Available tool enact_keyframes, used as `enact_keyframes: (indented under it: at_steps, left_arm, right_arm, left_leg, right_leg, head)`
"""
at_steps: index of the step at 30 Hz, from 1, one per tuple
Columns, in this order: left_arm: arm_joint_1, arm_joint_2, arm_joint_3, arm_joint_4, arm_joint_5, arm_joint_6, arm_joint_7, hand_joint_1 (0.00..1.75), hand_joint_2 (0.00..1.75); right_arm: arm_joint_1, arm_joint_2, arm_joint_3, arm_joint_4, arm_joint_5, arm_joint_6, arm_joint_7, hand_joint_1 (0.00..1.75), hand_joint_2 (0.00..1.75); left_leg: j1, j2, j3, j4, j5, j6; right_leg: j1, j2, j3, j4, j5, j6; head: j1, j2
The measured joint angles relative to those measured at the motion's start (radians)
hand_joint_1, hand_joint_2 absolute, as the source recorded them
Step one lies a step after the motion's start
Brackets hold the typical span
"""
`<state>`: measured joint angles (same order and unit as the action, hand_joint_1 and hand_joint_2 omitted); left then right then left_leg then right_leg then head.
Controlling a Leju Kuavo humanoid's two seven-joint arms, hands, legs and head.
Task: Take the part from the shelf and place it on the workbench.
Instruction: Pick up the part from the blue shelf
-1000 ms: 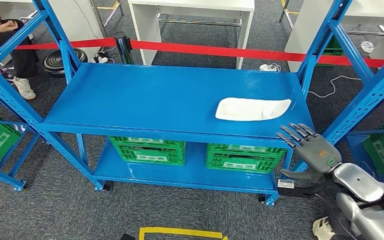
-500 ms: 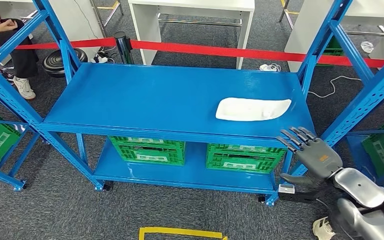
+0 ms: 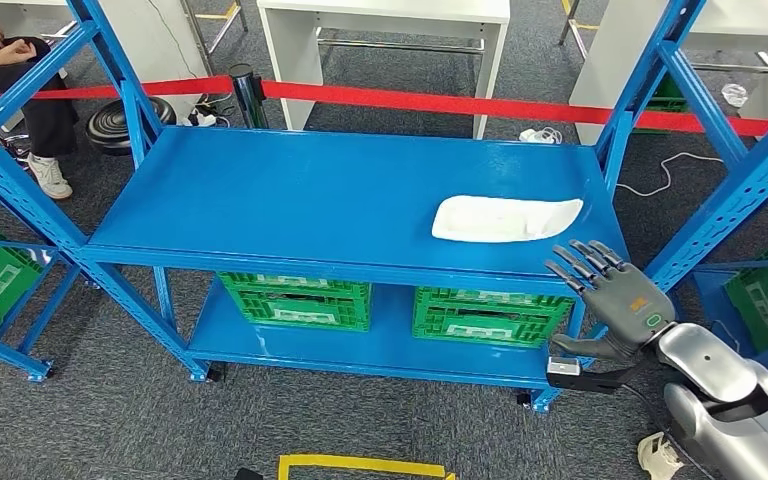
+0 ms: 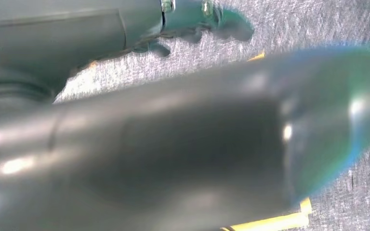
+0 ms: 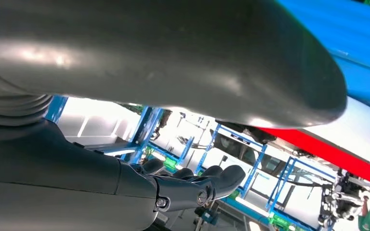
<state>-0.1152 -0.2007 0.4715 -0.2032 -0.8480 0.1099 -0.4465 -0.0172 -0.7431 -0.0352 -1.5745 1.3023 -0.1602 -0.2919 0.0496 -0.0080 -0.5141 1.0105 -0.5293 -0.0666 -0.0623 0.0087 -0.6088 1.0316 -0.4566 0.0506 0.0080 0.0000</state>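
Note:
The part is a white shallow tray-shaped piece [image 3: 505,217] lying flat on the right of the blue shelf's top board [image 3: 310,190]. My right hand [image 3: 610,295] hovers just in front of the shelf's front right corner, slightly below the board, fingers spread and pointing toward the part without touching it. The right wrist view shows the same hand [image 5: 173,187] holding nothing, fingers [image 5: 212,180] stretched out. My left hand [image 4: 164,139] hangs over grey carpet, blurred and close, with nothing in it.
Two green crates [image 3: 293,300] [image 3: 485,315] sit on the lower board. Blue uprights [image 3: 730,195] flank the shelf on both sides. A red barrier tape [image 3: 460,102] runs behind it, with white tables [image 3: 380,20] beyond. A person sits at far left [image 3: 10,70]. Yellow floor tape [image 3: 360,465] lies below.
My right hand dipped lower and to the right, then rose again and shifted slightly left toward the shelf's front edge. The white part has not moved.

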Motion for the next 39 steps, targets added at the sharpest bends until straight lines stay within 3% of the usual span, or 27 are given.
enact_keyframes:
  at_steps: [2,5,6,8,10,11,12,14,15,17,18,20,22,23,25,26,28,31,33,39]
  left_arm:
    - [-0.003,0.001,0.0,0.0,-0.004,-0.005,0.0,0.0,0.0]
    - [-0.007,0.001,0.0,-0.002,-0.008,-0.006,-0.003,0.0,0.0]
    - [-0.008,0.001,0.0,-0.003,-0.009,-0.005,-0.003,0.0,0.0]
    - [-0.008,0.0,0.0,-0.003,-0.01,-0.002,0.002,0.0,0.0]
    - [-0.005,-0.002,0.0,-0.002,-0.011,-0.001,0.006,0.0,0.0]
    - [-0.002,-0.002,0.0,-0.002,-0.011,-0.001,0.007,0.0,0.0]
    - [0.0,-0.003,0.0,-0.001,-0.012,-0.001,0.007,0.0,0.0]
    - [0.002,-0.002,0.0,-0.001,-0.011,0.001,0.007,0.0,0.0]
    - [0.002,-0.001,0.0,-0.001,-0.011,0.002,0.007,0.0,0.0]
    - [0.003,0.0,0.0,-0.001,-0.01,0.005,0.006,0.0,0.0]
    - [0.004,-0.001,0.0,-0.001,-0.01,0.005,0.007,0.0,0.0]
    - [0.004,-0.001,0.0,-0.001,-0.009,0.006,0.007,0.0,0.0]
    - [0.004,-0.001,0.0,-0.001,-0.006,0.009,0.009,0.0,0.0]
    - [0.004,-0.001,0.0,-0.001,-0.005,0.01,0.01,0.0,0.0]
    - [0.004,-0.002,0.0,-0.001,-0.003,0.011,0.01,0.0,0.0]
    - [0.004,-0.002,0.0,-0.001,-0.001,0.011,0.009,0.0,0.0]
    - [0.004,-0.003,0.002,-0.001,0.009,0.013,0.011,0.0,0.0]
    - [0.004,-0.005,0.009,-0.001,0.023,0.012,0.015,0.0,0.0]
    - [0.004,-0.006,0.01,-0.001,0.022,0.006,0.013,0.0,0.0]
    - [0.003,-0.007,0.01,-0.001,0.005,0.002,0.005,0.0,0.0]
  right_arm:
    - [0.018,-0.001,0.001,-0.004,-0.002,-0.002,0.006,0.0,0.0]
    - [0.05,-0.011,0.0,-0.024,-0.01,0.0,0.008,0.0,0.0]
    - [0.059,-0.014,-0.002,-0.03,-0.016,0.002,0.008,0.0,0.0]
    - [0.078,-0.016,-0.009,-0.038,-0.025,0.009,0.007,0.0,0.0]
    - [0.107,-0.016,-0.017,-0.048,-0.031,0.013,0.007,0.0,0.0]
    - [0.121,-0.016,-0.022,-0.054,-0.033,0.013,0.007,0.0,0.0]
    - [0.135,-0.016,-0.028,-0.06,-0.034,0.014,0.007,0.0,0.0]
    - [0.158,-0.012,-0.043,-0.073,-0.035,0.014,0.007,0.0,0.0]
    - [0.169,-0.012,-0.05,-0.079,-0.035,0.015,0.008,0.0,0.0]
    - [0.192,-0.011,-0.063,-0.092,-0.035,0.017,0.007,0.0,0.0]
    - [0.2,-0.012,-0.069,-0.098,-0.034,0.018,0.006,0.0,0.0]
    - [0.211,-0.013,-0.082,-0.109,-0.035,0.018,0.005,0.0,0.0]
    - [0.215,-0.013,-0.093,-0.116,-0.034,0.019,0.005,0.0,0.0]
    - [0.218,-0.012,-0.096,-0.119,-0.033,0.019,0.005,0.0,0.0]
    - [0.229,-0.011,-0.103,-0.124,-0.033,0.02,0.004,0.0,0.0]
    - [0.236,-0.011,-0.109,-0.128,-0.034,0.02,0.003,0.0,0.0]
    - [0.251,-0.011,-0.124,-0.136,-0.04,0.02,0.0,0.0,0.0]
    - [0.266,-0.011,-0.143,-0.145,-0.049,0.023,-0.008,0.0,0.0]
    - [0.266,-0.011,-0.147,-0.146,-0.049,0.025,-0.011,0.0,0.0]
    - [0.228,-0.032,-0.145,-0.144,-0.059,0.066,-0.034,0.0,0.0]
  left_leg:
    - [-0.002,0.0,-0.001,0.002,-0.001,0.004]
    - [-0.006,0.007,0.039,-0.063,0.03,0.036]
    - [-0.004,0.01,0.058,-0.093,0.045,0.044]
    - [-0.001,0.015,0.076,-0.118,0.056,0.048]
    - [0.002,0.016,0.075,-0.108,0.048,0.043]
    - [0.005,0.015,0.073,-0.097,0.04,0.037]
    - [0.011,0.014,0.071,-0.082,0.029,0.029]
    - [0.021,0.011,0.057,-0.039,-0.001,0.005]
    - [0.022,0.008,0.048,-0.02,-0.017,-0.006]
    - [0.017,0.006,0.037,-0.001,-0.037,-0.019]
    - [0.018,0.005,0.038,-0.001,-0.04,-0.021]
    - [0.021,0.006,0.039,0.009,-0.051,-0.019]
    - [0.019,0.006,0.036,0.02,-0.07,-0.006]
    - [0.015,0.006,0.036,0.017,-0.069,0.009]
    - [0.01,0.003,0.037,0.004,-0.047,0.033]
    - [0.009,0.003,0.037,0.001,-0.037,0.039]
    - [0.009,0.003,0.037,-0.001,-0.035,0.027]
    - [0.01,0.003,0.038,-0.005,-0.032,-0.013]
    - [0.01,0.003,0.038,-0.005,-0.032,-0.029]
    - [0.007,0.003,0.037,-0.004,-0.032,-0.029]
  right_leg:
    - [-0.006,-0.001,0.003,-0.01,0.004,0.005]
    - [-0.004,-0.006,0.018,-0.034,0.012,0.015]
    - [0.0,-0.007,0.01,-0.012,0.0,0.013]
    - [0.004,-0.007,-0.041,0.09,-0.047,0.008]
    - [0.003,-0.006,-0.088,0.173,-0.068,0.013]
    - [-0.001,-0.006,-0.089,0.168,-0.054,0.019]
    - [-0.007,-0.008,-0.071,0.128,-0.025,0.027]
    - [-0.013,-0.006,-0.031,0.048,0.004,0.042]
    - [-0.014,-0.003,-0.023,0.035,0.0,0.035]
    - [-0.011,0.002,-0.032,0.055,-0.022,0.007]
    - [-0.011,0.003,-0.037,0.064,-0.028,-0.011]
    - [-0.006,0.003,-0.039,0.071,-0.033,-0.025]
    - [-0.002,0.003,-0.036,0.071,-0.036,-0.033]
    - [0.0,0.003,-0.034,0.071,-0.037,-0.036]
    - [0.007,0.004,-0.032,0.07,-0.039,-0.039]
    - [0.009,0.004,-0.031,0.07,-0.04,-0.04]
    - [0.011,0.005,-0.03,0.069,-0.04,-0.041]
    - [0.012,0.005,-0.03,0.069,-0.04,-0.041]
    - [0.012,0.005,-0.029,0.068,-0.04,-0.04]
    - [0.009,0.006,-0.018,0.05,-0.031,-0.026]
  head:
    - [0.0,0.0]
    - [0.0,0.0]
    - [0.003,0.0]
    - [0.008,0.0]
    - [0.01,0.0]
    - [0.01,0.0]
    - [0.01,0.0]
    - [0.013,0.0]
    - [0.016,0.0]
    - [0.015,0.0]
    - [0.012,0.0]
    - [0.007,0.0]
    - [0.003,0.0]
    - [0.002,0.0]
    - [0.0,0.0]
    - [0.001,0.0]
    - [0.001,0.0]
    - [0.001,0.0]
    - [0.001,0.0]
    - [0.001,0.0]
